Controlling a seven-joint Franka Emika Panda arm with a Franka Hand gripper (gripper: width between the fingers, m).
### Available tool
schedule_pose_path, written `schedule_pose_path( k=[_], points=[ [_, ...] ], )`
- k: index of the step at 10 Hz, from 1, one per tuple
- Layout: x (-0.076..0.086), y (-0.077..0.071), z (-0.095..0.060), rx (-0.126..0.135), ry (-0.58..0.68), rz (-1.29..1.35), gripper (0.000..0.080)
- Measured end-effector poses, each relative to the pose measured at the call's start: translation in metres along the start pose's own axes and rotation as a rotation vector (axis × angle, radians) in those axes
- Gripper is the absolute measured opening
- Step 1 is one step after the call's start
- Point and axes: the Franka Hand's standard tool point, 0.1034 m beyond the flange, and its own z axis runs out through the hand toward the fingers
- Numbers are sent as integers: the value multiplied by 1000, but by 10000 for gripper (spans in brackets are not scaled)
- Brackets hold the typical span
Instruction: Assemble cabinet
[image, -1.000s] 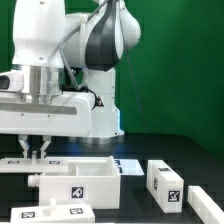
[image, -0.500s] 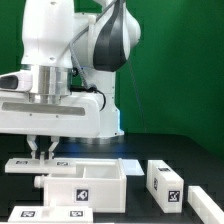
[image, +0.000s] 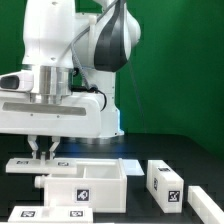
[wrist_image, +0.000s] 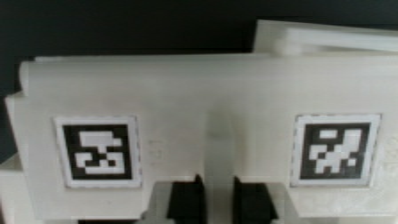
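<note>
the white arm (image: 60, 60) stands over the black table (image: 190, 150), wrist pointing straight down. the jaws are closed to a narrow slit. the two dark fingers (image: 37, 149) hang side by side, with their tips gripping a flat white panel just behind the cabinet body (image: 85, 182), at its corner on the exterior view's left.

the cabinet body is a white, open-topped box. it sits upright on the table, left of centre in the exterior view and toward the table edge nearest that camera. one black-and-white tag (image: 82, 194) faces the camera on its front wall.

in the wrist view a white panel face fills the picture and carries two tags (wrist_image: 98, 150) side by side. the fingers (wrist_image: 169, 205) are just in front of it, between the tags. only a thin pale gap separates them, and the panel's thin white tab is held in it.

other parts on the table:
- one white tagged block (image: 165, 181), near the box on the exterior view's right.
- a second block (image: 205, 200), beyond the first, near the table's right edge in that view.
- a flat tagged panel (image: 50, 213), lying at the near edge, in front of the box.
</note>
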Motion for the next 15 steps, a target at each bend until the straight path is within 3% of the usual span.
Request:
schedule_pose_path(
  k=[1, 4, 10, 15],
  points=[
    [1, -12, -1, 3, -1, 11, 64],
    [2, -27, 0, 9, -3, 8, 64],
    [3, -30, 0, 10, -3, -3, 64],
    [7, -63, -1, 18, -1, -48, 64]
  ],
)
